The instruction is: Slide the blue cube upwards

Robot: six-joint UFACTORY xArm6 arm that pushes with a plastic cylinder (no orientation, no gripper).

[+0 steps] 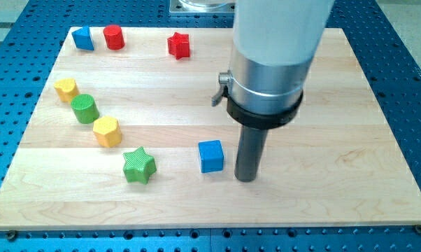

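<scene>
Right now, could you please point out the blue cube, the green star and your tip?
blue cube (211, 155), camera view, front face.
green star (138, 165), camera view, top face.
my tip (246, 178), camera view, rod's lower end, right of the blue cube.

A pale wooden board (350, 126), made of long planks joined side by side with the grain running across the view, is lying flat and filling most of the frame. It is resting on a blue metal table (406, 42) whose surface is dotted with a regular grid of small holes, and this blue surface is showing along the view's left, right and bottom edges. Even, soft light is falling from above, leaving only faint shadows on the wood, while a strip of grey metal (200, 5) is showing at the view's top edge.
</scene>
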